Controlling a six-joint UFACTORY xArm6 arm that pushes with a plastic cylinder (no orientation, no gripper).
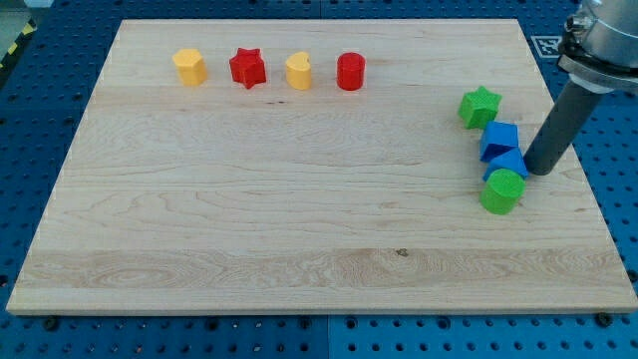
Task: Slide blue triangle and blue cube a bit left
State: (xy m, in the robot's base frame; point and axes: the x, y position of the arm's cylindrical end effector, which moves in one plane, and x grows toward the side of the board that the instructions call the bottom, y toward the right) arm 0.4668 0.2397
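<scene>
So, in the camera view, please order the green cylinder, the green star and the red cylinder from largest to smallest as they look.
1. green cylinder
2. green star
3. red cylinder

The two green blocks look nearly alike, and the green cylinder lies nearer the view's bottom, so their order is unsure. The red cylinder looks clearly smallest.

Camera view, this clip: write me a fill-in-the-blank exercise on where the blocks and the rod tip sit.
1. My tip sits at the view's ____ side of the blue triangle.
2. The row near the view's top holds ____ blocks, from the yellow block to the red cylinder.
3. The block above the blue cube in the view is the green ____ .
4. The green cylinder lies just ____ the blue triangle in the view.

Missing words: right; four; star; below
</scene>
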